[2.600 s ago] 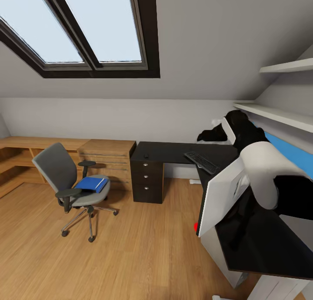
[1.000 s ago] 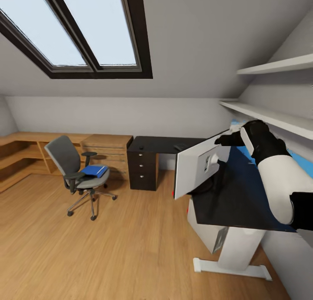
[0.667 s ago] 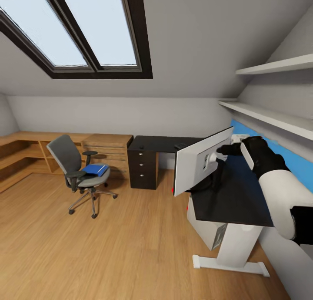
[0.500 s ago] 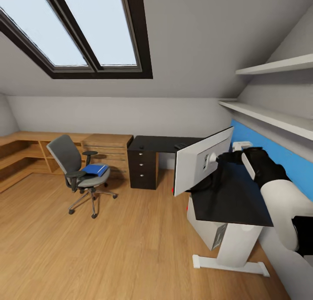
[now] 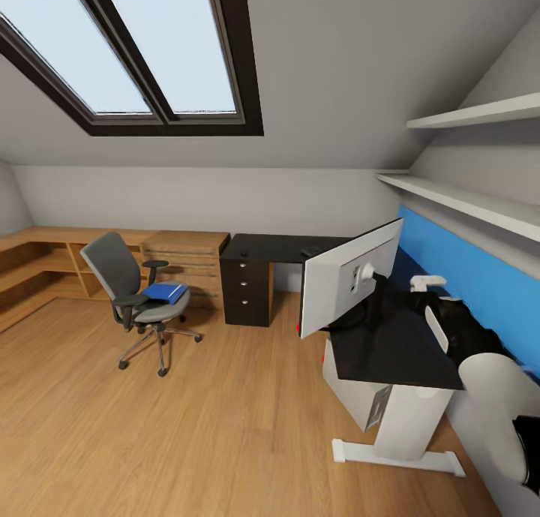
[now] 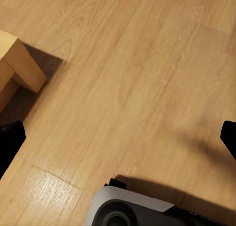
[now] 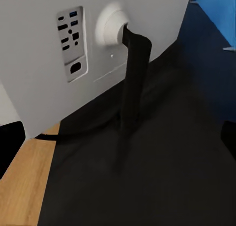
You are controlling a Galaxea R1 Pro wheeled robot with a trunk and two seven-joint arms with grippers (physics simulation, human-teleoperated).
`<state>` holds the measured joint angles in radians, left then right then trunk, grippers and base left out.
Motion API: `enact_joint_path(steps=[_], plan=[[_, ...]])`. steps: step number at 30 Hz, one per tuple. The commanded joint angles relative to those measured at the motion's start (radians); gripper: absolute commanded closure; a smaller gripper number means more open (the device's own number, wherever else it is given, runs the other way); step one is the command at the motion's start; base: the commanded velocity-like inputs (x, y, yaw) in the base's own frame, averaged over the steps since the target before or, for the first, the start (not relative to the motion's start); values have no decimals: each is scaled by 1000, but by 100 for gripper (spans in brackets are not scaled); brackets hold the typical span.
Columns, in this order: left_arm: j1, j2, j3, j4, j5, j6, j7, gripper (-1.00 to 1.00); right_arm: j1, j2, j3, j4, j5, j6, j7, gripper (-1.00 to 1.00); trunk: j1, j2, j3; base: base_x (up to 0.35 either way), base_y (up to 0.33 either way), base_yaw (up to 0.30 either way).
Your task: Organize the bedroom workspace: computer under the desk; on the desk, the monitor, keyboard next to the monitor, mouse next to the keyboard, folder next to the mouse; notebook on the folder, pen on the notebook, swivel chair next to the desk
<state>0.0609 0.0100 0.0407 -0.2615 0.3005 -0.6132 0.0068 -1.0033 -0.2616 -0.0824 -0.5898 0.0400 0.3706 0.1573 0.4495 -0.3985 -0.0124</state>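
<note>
The monitor stands on the near wing of the black desk, white back toward me; its neck is close in the right wrist view. My right gripper is open, a short way behind the monitor and touching nothing. The grey computer sits under the desk. The keyboard and mouse lie on the far wing. The blue folder rests on the swivel chair, out on the floor left of the desk. My left gripper hangs open over the wooden floor. Notebook and pen are out of view.
A light wooden chest of drawers and low shelving line the far wall. A blue wall panel and white shelves run along the desk's right. Open wooden floor lies between me and the chair.
My right gripper has let go of the monitor's back and drawn away toward me. The monitor stays standing on the desk. Before that the camera backed away from the desk.
</note>
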Motion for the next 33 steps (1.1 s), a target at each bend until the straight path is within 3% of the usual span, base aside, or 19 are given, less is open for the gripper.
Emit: enact_joint_path(steps=[1,5,9,16,24,33], plan=[[0,0,4,-2,-4,0,0,-100,7,2,-8,12,4,-25,-3,-100,1,-2,-1,0,0,0],[0,-2,3,-1,-5,2,0,-100,16,7,-12,75,1,-108,-69,-100,1,-2,-1,0,0,0],[0,-6,2,-1,-6,1,-1,-100,19,20,-14,210,-38,-303,-162,-100,1,-2,-1,0,0,0],[0,-6,1,-1,-6,0,-1,-100,20,49,-14,353,-66,-597,-197,-100,1,-2,-1,0,0,0],[0,-7,2,-2,-6,-1,0,-100,20,64,-14,456,-69,-730,-229,-100,1,-2,-1,0,0,0],[0,-5,2,-7,-4,-2,2,-100,20,77,-14,511,-71,-796,-234,-100,1,-2,-1,0,0,0]])
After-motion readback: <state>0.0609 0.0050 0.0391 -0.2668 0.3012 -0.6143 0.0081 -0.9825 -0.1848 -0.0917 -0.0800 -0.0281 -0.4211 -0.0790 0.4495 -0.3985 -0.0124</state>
